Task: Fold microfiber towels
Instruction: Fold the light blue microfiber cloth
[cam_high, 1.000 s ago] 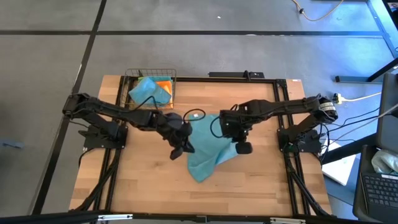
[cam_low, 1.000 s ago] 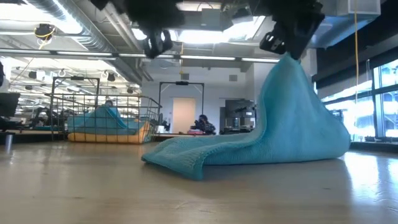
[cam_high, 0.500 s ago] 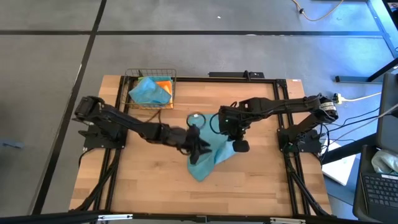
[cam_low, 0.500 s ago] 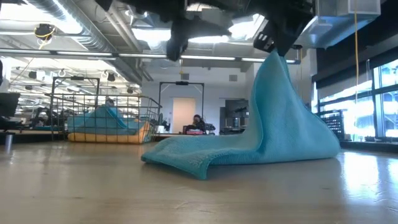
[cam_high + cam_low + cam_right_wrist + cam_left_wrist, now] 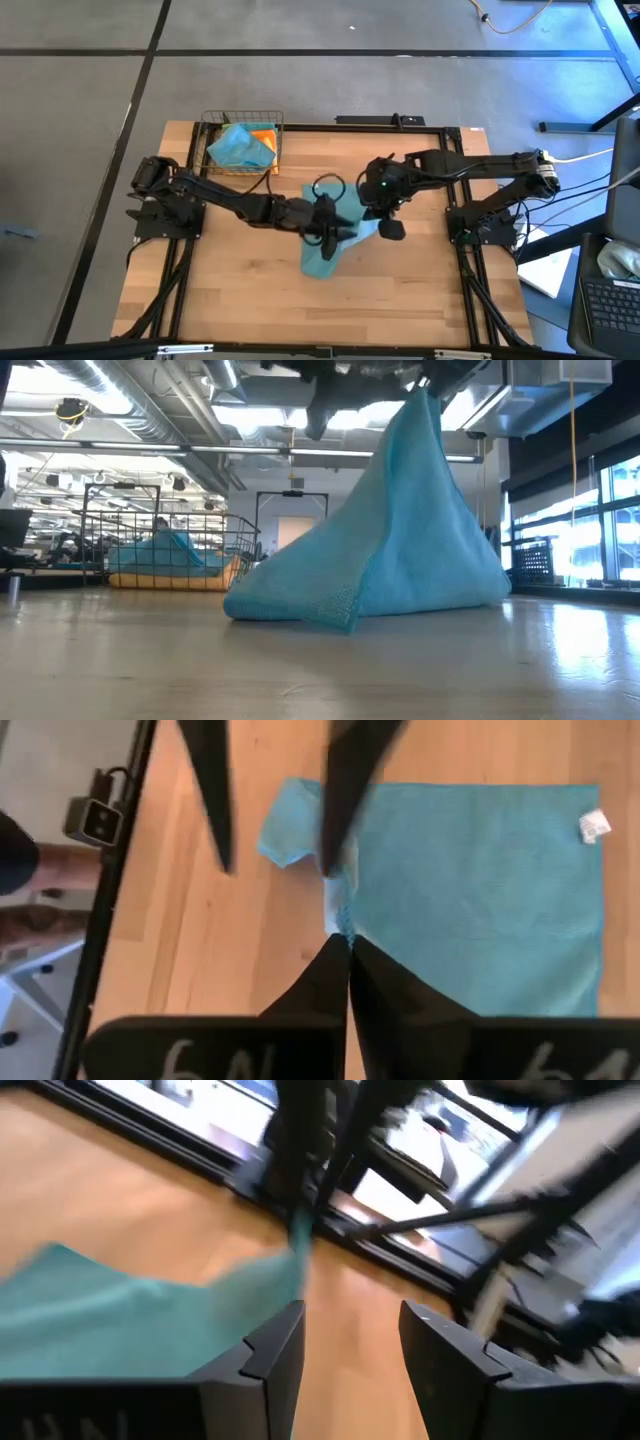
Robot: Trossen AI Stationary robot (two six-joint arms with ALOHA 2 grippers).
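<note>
A teal microfiber towel (image 5: 322, 260) (image 5: 400, 550) stands at the table's middle, drawn up into a tall tent. Its lower edges rest on the wood. My right gripper (image 5: 348, 942) is shut on its peak (image 5: 420, 400). My left gripper (image 5: 350, 1335) (image 5: 333, 235) is open and hovers just left of the raised part, with the cloth (image 5: 120, 1315) beside one finger. Whether it touches the cloth, I cannot tell. A white label (image 5: 594, 823) shows at one corner of the towel. My right gripper pinches the towel at a bunched bit of its edge (image 5: 340, 915) between its two shut fingers, which slant down from above. The cloth hangs from the fingers in a cone, and its lower edge (image 5: 300, 615) lies on the table.
A wire basket (image 5: 243, 145) (image 5: 170, 555) at the far left of the table holds more towels, a teal one on top of an orange one. Bare wood lies along the near edge and both sides. Black frame rails border the table.
My right gripper has risen with the towel's peak, so the tent stands taller and narrower while its lower edge stays on the wood. My left gripper has swung toward the table's right, up to the raised cloth, and has tipped up toward level.
</note>
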